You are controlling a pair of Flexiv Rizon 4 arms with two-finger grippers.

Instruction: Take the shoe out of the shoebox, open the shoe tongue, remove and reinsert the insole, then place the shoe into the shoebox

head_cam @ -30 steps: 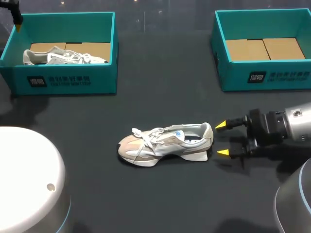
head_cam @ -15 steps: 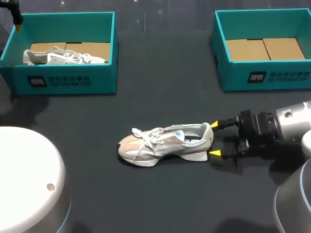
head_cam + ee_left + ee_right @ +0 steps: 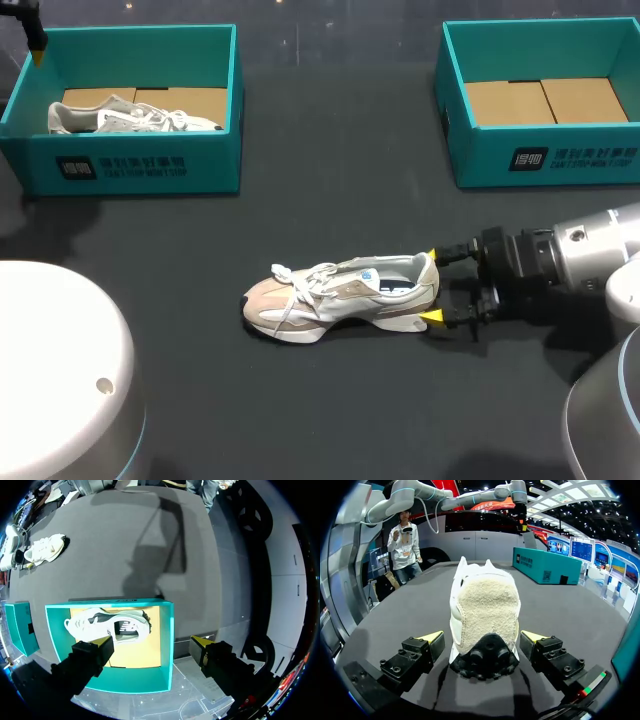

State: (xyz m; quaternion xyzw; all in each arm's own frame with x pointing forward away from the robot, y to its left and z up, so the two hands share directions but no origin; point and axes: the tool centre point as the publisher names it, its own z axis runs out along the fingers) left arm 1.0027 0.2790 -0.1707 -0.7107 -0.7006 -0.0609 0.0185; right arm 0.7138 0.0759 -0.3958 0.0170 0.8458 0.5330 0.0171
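**Right jaws spread around the shoe's heel**

The shoe [image 3: 340, 297] is sitting on its sole on the dark counter [image 3: 330, 200], its heel pointing into the right jaws and its toe pointing away from them. The right arm [image 3: 580, 255] is holding the right jaws low over the counter, spread wide, with the heel lying between them. In the right wrist view the shoe [image 3: 485, 615] is filling the space just ahead of the jaws. A gap is showing between the heel and each of the fingertips [image 3: 434, 637], so the jaws are pinching nothing. In the head view one of the fingertips [image 3: 432, 318] is sitting just beside the back end of the sole, while the other is mostly hidden behind the heel collar.

The left jaws are hanging well apart from the shoe, also spread and gripping nothing. The left shoebox [image 3: 167, 630] is lying under them, with a second shoe [image 3: 107, 625] resting inside on its cardboard floor. One left fingertip is hovering over the box's inside, the other outside its wall. The right shoebox [image 3: 540, 160] is standing well apart from the right jaws, off to one side of them, with its cardboard floor showing.
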